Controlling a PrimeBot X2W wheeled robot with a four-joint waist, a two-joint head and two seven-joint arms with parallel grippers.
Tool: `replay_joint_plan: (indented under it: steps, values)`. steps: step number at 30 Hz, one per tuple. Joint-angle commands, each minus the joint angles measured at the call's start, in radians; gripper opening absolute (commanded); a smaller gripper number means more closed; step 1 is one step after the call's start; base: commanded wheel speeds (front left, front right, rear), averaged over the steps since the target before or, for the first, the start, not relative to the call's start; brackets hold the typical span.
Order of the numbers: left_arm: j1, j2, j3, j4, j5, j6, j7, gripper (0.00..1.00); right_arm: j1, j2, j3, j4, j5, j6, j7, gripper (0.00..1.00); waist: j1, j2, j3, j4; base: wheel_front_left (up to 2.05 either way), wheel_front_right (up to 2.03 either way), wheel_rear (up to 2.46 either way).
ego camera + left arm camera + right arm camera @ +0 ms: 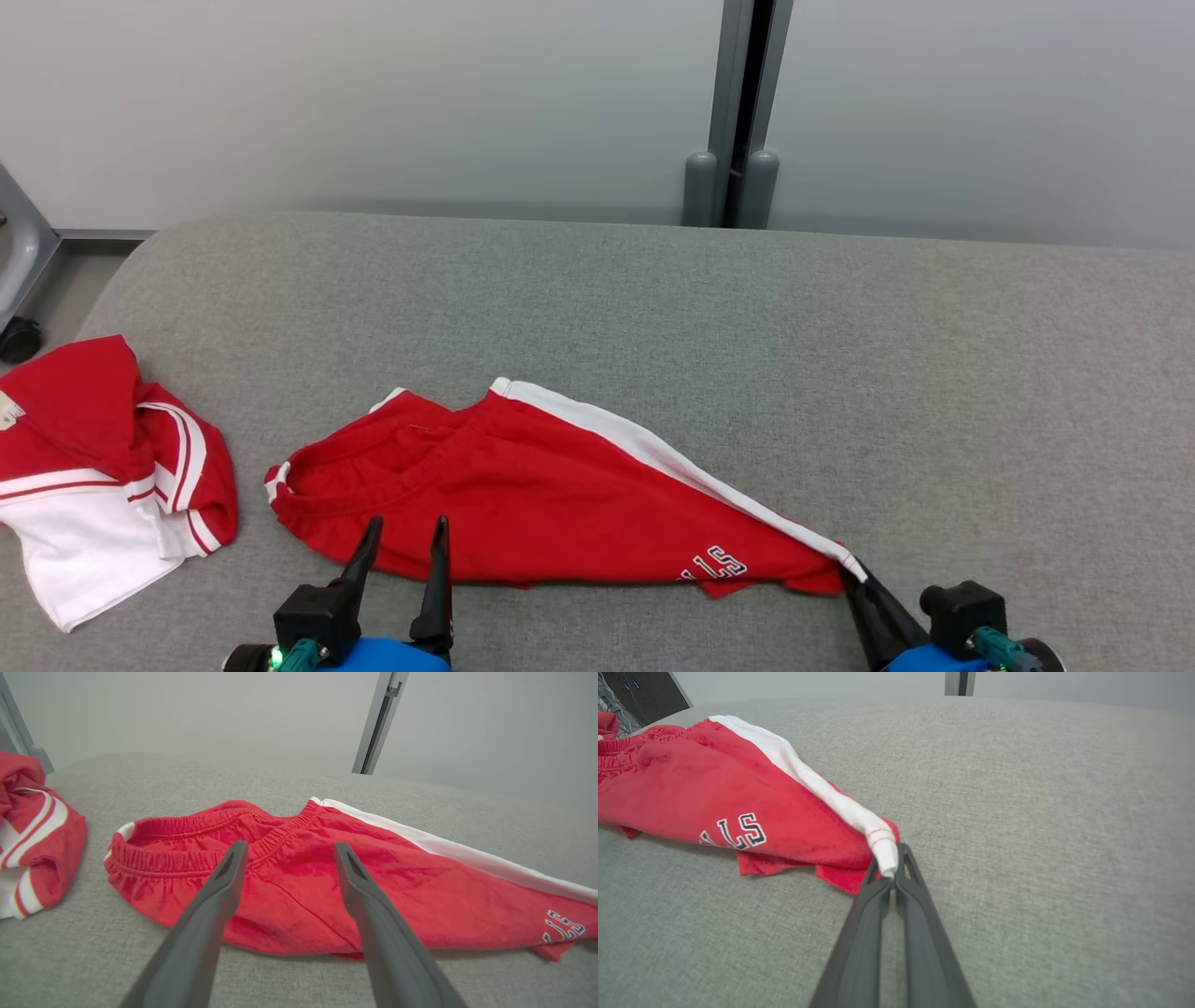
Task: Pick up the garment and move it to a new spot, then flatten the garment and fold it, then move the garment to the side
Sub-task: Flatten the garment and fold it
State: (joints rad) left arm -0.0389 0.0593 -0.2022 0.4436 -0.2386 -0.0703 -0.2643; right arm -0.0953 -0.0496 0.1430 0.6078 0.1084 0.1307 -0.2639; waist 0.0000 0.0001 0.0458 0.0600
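The garment (523,485), a pair of red shorts with a white side stripe (644,446), was found lying on the grey bench (653,308), near its front edge and roughly at the middle. It was loosely spread, with wrinkles and a lower layer protruding at the hem. The leg-hem corner (883,847), where the stripe ends, was seen pinched between the clenched fingers of the right end effector (854,571). The left end effector (407,527) was observed released, its fingers spread wide and poised over the near edge of the shorts, just short of the elastic waistband (187,858); contact with the cloth could not be confirmed. A second red and white garment (103,467) was noted crumpled at the bench's left side, apart from the shorts.

The pick-up step was judged to be in hand, with one grip made. The next move was judged to call for the left fingers to be lowered and closed on the waistband side, so that the shorts could be lifted by both ends without sagging.
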Motion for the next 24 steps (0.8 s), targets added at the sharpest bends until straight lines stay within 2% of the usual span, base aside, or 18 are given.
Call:
replay_joint_plan:
  steps: [1,5,11,12,13,14,24]
  values:
    - [0.006,-0.002,0.014,-0.003,0.007,-0.004,0.0,1.0,-0.012,-0.003,-0.021,-0.002,0.004,0.0,-0.001,0.0,0.0,-0.0001,-0.001,-0.002,0.0,0.0,0.0]
    - [0.011,-0.007,0.021,0.005,0.012,-0.009,0.0,1.0,-0.004,-0.004,-0.102,-0.011,-0.041,0.0,-0.001,0.0,0.0,-0.0001,-0.007,-0.012,0.0,0.0,0.0]
    - [0.021,-0.009,0.019,0.015,0.017,-0.019,0.0,1.0,-0.005,-0.064,-0.221,-0.017,-0.102,0.0,-0.001,0.0,0.0,-0.0001,-0.025,-0.022,0.0,0.0,0.0]
    - [0.024,-0.009,0.015,0.015,0.013,-0.019,0.0,1.0,-0.012,-0.072,-0.236,-0.02,-0.107,0.0,-0.001,0.25,0.0,-0.0001,-0.026,-0.023,0.0,0.0,0.0]
    - [0.027,-0.009,0.013,0.016,0.01,-0.02,0.0,1.0,-0.02,-0.071,-0.24,-0.026,-0.1,0.0,-0.001,0.91,0.0,-0.0001,-0.029,-0.025,0.0,0.0,0.0]
    - [0.029,-0.009,0.009,0.017,0.009,-0.02,0.0,1.0,-0.024,-0.069,-0.241,-0.024,-0.088,0.0,-0.001,1.0,0.0,-0.0001,-0.031,-0.026,0.0,0.0,0.0]
    - [0.038,-0.009,0.025,0.014,0.012,0.003,0.0,1.0,0.029,-0.009,-0.192,-0.183,0.019,0.0,-0.001,1.0,0.0,-0.0001,-0.063,-0.044,0.0,0.0,0.0]
